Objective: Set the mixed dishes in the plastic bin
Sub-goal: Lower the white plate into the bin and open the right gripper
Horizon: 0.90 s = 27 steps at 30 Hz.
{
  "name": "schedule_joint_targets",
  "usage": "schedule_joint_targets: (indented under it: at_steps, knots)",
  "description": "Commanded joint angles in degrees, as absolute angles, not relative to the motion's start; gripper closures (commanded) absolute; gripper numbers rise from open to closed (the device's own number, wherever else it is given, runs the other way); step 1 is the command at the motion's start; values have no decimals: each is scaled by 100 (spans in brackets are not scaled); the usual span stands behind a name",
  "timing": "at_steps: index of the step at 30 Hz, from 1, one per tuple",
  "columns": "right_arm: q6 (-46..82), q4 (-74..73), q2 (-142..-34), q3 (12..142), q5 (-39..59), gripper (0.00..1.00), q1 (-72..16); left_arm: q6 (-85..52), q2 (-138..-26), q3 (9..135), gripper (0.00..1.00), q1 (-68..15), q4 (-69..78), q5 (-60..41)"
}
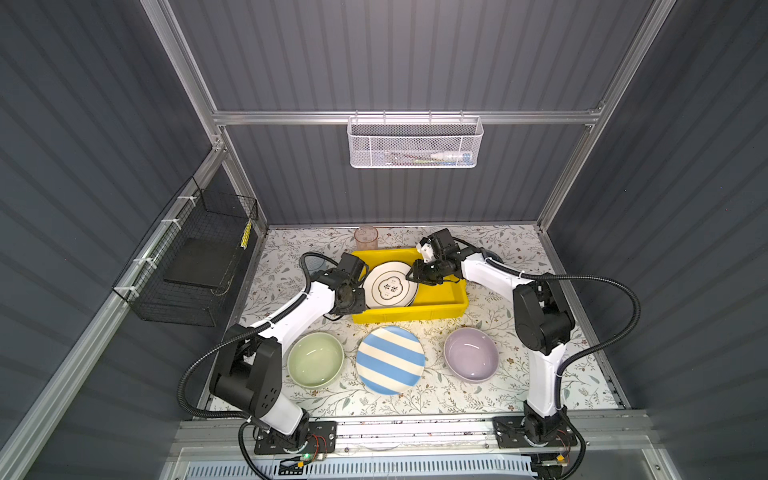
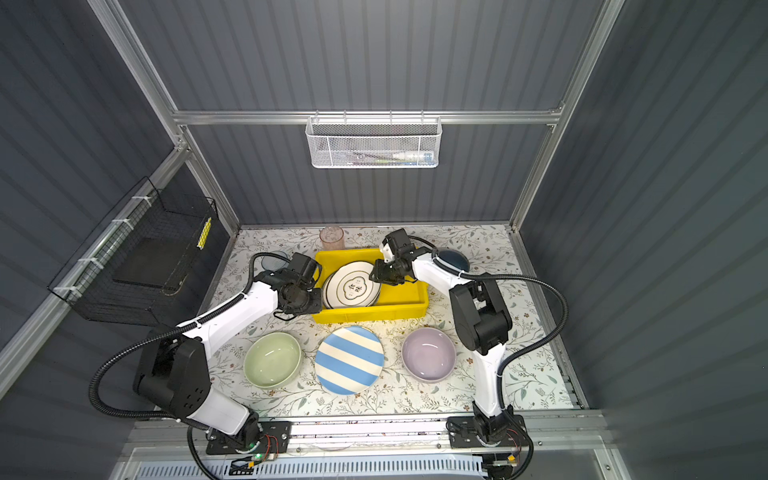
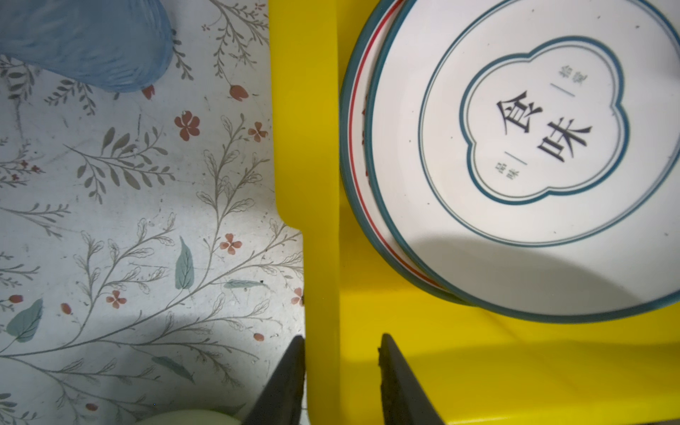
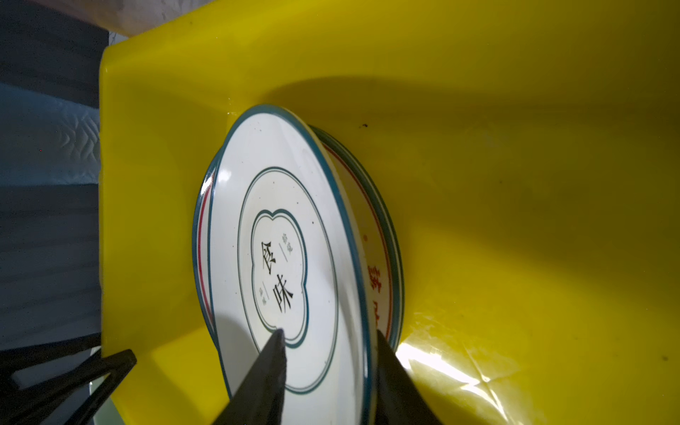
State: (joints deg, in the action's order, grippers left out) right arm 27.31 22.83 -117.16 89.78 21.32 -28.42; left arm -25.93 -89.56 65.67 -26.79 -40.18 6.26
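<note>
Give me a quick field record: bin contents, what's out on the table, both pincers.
in yellow bin: lettered plate on a red-ringed plate
out on table: green bowl, striped plate, lilac bowl, pink tumbler, blue tumbler, dark blue bowl
left pincer: clamped on the yellow bin's wall
right pincer: open, astride the lettered plate's rim
</note>
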Motion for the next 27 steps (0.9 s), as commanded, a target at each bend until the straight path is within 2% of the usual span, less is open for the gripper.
schedule_joint_targets:
  at_steps: [1,20,27]
  knots:
    - [2455,2736,-11750,9248,1707,58,-2983,-2568,-9017,6739,65,-2647,-4081,492]
    - [2237,3424,-12257,9902,812,43,-3343,-2597,-9060,6850,65,-2646,-4052,387]
    - [2242,3425,-12307,9919,734,41,-3422,-2680,-9118,6968,65,-2645,-3990,319]
